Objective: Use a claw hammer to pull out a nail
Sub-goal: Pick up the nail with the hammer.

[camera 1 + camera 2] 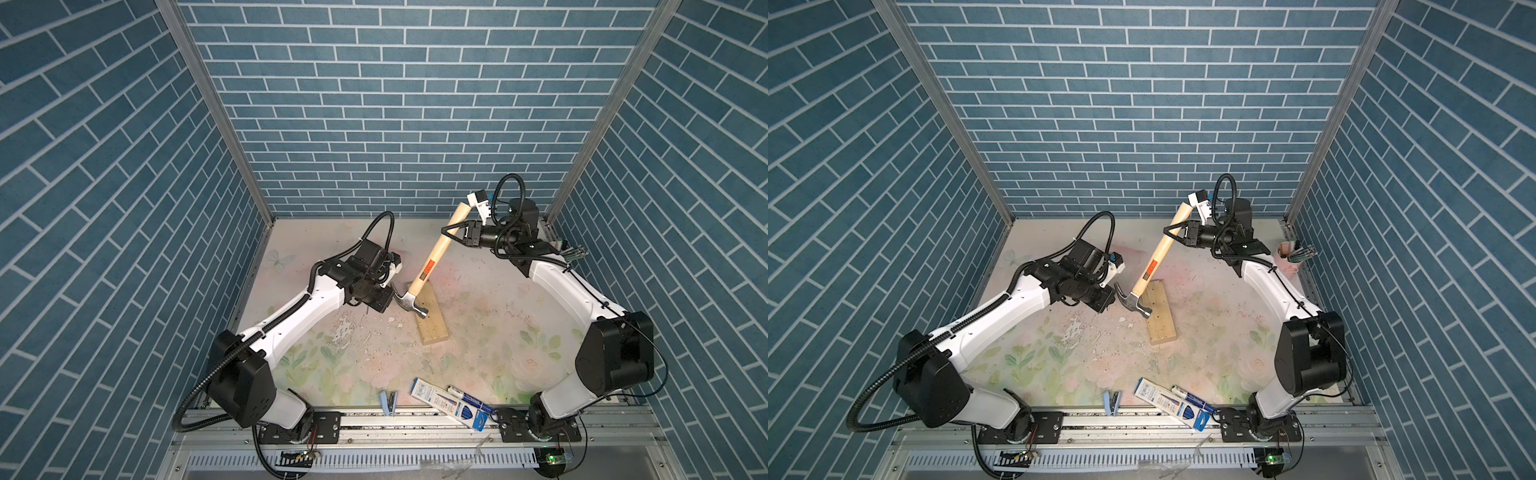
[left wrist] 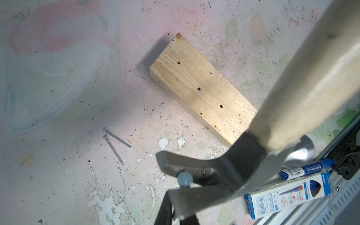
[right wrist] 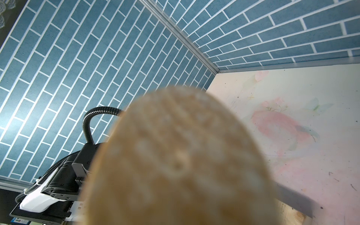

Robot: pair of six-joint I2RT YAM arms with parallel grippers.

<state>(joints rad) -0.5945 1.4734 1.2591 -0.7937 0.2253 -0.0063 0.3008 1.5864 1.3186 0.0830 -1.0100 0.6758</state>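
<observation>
The claw hammer (image 1: 432, 257) leans over the table, its dark head (image 1: 409, 301) held in the air near the wooden block (image 1: 432, 320). My right gripper (image 1: 451, 232) is shut on the upper part of the pale handle (image 1: 1154, 266). In the right wrist view the blurred handle end (image 3: 179, 159) hides the jaws. A nail's round head (image 2: 184, 179) sits in the slot of the claw (image 2: 194, 169). My left gripper (image 2: 180, 212) is shut just under the claw, apparently on the nail's shaft, which the claw mostly hides. The left gripper (image 1: 388, 293) meets the claw tip in both top views.
Two loose nails (image 2: 116, 140) lie on the table beside the block (image 2: 202, 87), which shows several empty holes. A blue pen box (image 1: 453, 403), a marker (image 1: 467, 397) and a pale blue stapler (image 1: 390, 402) lie at the front edge. A pink cup (image 1: 1287, 251) stands at the right wall.
</observation>
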